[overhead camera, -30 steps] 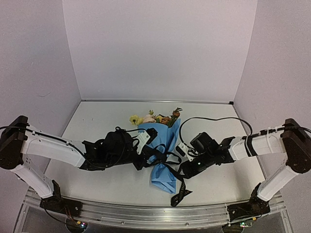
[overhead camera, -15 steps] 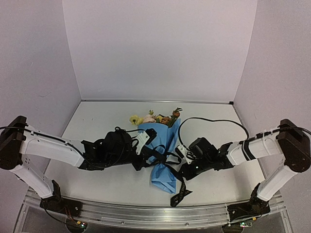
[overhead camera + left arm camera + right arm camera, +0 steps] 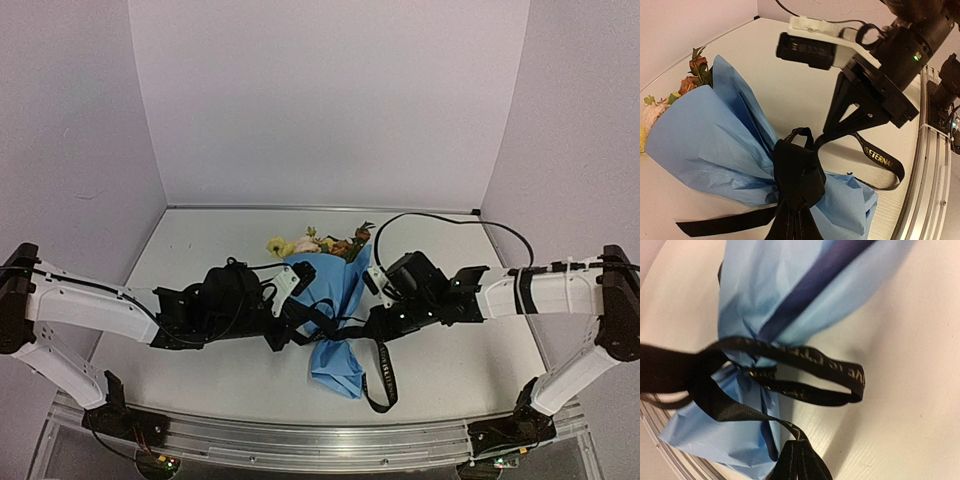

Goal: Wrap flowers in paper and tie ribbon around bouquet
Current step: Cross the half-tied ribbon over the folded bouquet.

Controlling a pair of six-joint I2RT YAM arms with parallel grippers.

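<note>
Tying was the step in hand: the wrapping looked done and the knot was being made.

On the left, the left gripper (image 3: 284, 325) was raised over the table (image 3: 200, 250), its fingers pressed together on a strand of the ribbon (image 3: 385, 372) right at the narrow waist of the bouquet (image 3: 335, 300). A short loose end trailed away beside it in the left wrist view.

In the middle, the bouquet lay on the table between the two arms. The flowers (image 3: 312, 243) pointed toward the back wall and the folded foot toward the near rail. The paper (image 3: 710, 145) was gathered tight where the ribbon circled it, and a small loop stood up out of the crossing there.

On the right, the right gripper (image 3: 368, 326) sat just beside the waist, fingers closed flat on another strand. A lettered loop hung slack between it and the knot, and the long tail ran down toward the near edge.

By my judgement the knot was formed but loose. The next move called for the right gripper to come in toward the left one, which would then open. An uneven pull might drag the cone sideways or crush the thin paper.
</note>
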